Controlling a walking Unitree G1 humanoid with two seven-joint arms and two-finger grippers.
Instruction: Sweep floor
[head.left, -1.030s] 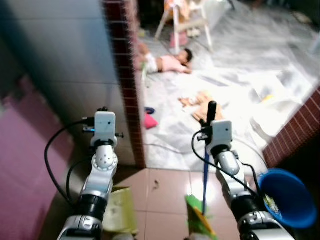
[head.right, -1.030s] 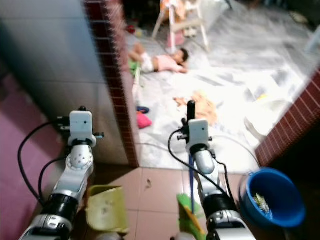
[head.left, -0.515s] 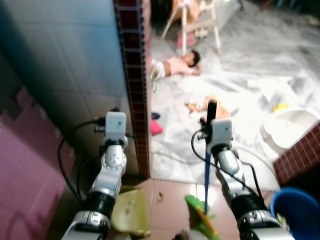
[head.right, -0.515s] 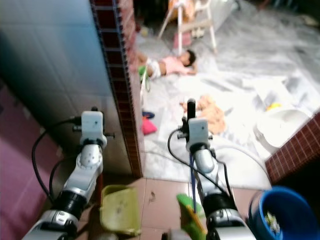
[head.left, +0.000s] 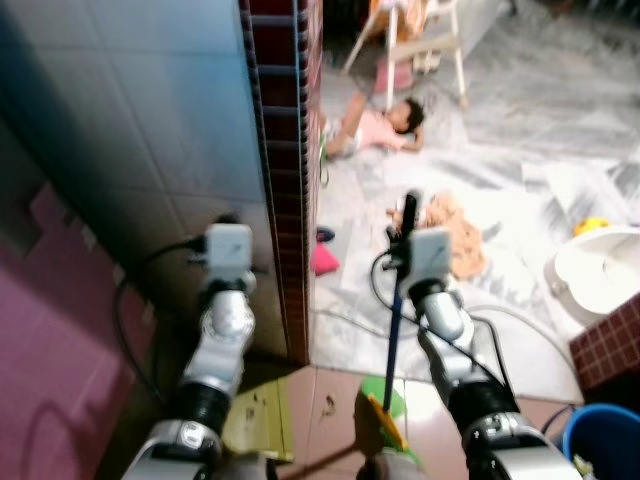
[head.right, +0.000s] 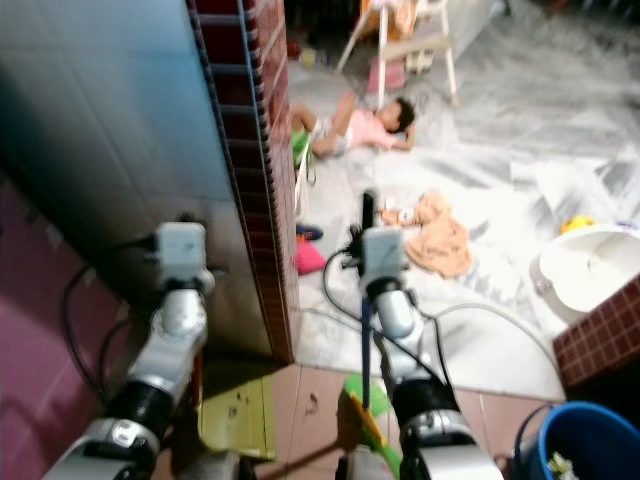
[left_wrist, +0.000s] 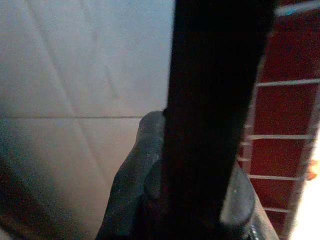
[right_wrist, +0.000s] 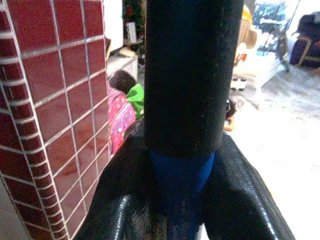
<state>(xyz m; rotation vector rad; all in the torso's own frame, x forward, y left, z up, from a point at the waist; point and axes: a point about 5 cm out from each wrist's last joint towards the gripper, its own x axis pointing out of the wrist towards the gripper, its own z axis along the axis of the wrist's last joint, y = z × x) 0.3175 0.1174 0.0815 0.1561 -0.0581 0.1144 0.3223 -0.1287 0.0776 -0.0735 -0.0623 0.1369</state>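
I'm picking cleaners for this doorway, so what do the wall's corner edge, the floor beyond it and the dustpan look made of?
Corner edge: glazed dark-red ceramic tiles, likely; small glossy squares with pale grout lines.
Floor beyond: polished marble or marble-look tile; grey veining on white, with a sheen.
Dustpan: yellow-green plastic, apparently; smooth moulded shape, matte and smudged.

Soft motion blur across both eye views, bright daylight washing out the pale marble floor (head.left: 520, 170) beyond, dim shade over the grey tiled wall (head.left: 130, 120), black broom handle (right_wrist: 192, 75) out of focus up close.
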